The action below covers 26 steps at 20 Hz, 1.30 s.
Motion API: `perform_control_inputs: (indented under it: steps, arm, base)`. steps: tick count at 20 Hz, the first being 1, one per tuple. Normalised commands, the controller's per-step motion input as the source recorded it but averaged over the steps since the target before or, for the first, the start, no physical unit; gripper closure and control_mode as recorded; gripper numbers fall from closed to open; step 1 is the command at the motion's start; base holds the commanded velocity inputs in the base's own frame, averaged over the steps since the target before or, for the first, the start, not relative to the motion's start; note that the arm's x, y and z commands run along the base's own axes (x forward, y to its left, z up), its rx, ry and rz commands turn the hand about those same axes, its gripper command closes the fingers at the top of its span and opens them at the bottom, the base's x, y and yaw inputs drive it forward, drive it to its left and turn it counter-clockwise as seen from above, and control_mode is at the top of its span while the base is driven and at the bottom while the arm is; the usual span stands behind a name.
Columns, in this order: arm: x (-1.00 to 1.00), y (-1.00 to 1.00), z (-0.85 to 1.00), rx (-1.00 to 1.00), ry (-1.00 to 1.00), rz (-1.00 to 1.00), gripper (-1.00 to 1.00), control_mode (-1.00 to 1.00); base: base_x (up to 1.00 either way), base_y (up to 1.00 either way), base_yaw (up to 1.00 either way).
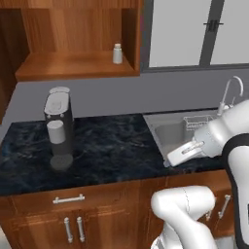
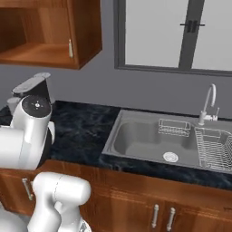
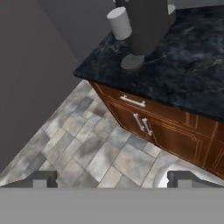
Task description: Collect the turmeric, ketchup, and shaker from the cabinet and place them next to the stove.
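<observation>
The cabinet (image 1: 73, 65) hangs open above the counter; its wooden side wall also shows in the right base view (image 2: 86, 36). On its shelf, at the right end, stands one small whitish tapered container (image 1: 117, 53), seemingly the shaker, seen again as a thin sliver (image 2: 70, 48). Turmeric, ketchup and stove are out of view. My gripper (image 3: 113, 180) is open with nothing between its fingertips (image 3: 41, 179). It hangs by the counter's front edge, right of the coffee machine and well below the shelf.
A grey coffee machine (image 1: 59, 126) with a cup stands on the dark marble counter (image 1: 112, 146). To the right lie a steel sink (image 2: 149, 140), a faucet (image 2: 207, 104) and a dish rack (image 2: 215, 149). Below are a drawer and cupboard doors (image 3: 140, 118).
</observation>
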Motion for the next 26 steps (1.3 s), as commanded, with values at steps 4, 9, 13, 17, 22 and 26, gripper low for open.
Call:
perform_control_inputs:
  steps: [4, 9, 13, 17, 22, 26]
  arm:
    - [0.0, 0.0, 0.0, 0.0, 0.0, 0.0, -1.0, 1.0]
    - [0.0, 0.0, 0.0, 0.0, 0.0, 0.0, -1.0, 1.0]
    - [0.0, 0.0, 0.0, 0.0, 0.0, 0.0, -1.0, 1.0]
    - [0.0, 0.0, 0.0, 0.0, 0.0, 0.0, -1.0, 1.0]
    - [0.0, 0.0, 0.0, 0.0, 0.0, 0.0, -1.0, 1.0]
    - [0.0, 0.23, 0.04, 0.0, -0.05, -0.09, -1.0, -1.0]
  base:
    - [0.25, 0.7, -0.17]
    - [0.58, 0.34, -0.18]
    - [0.63, 0.25, -0.21]
    - [0.55, 0.3, -0.19]
    - [0.24, 0.33, -0.11]
    - [0.0, 0.07, -0.01]
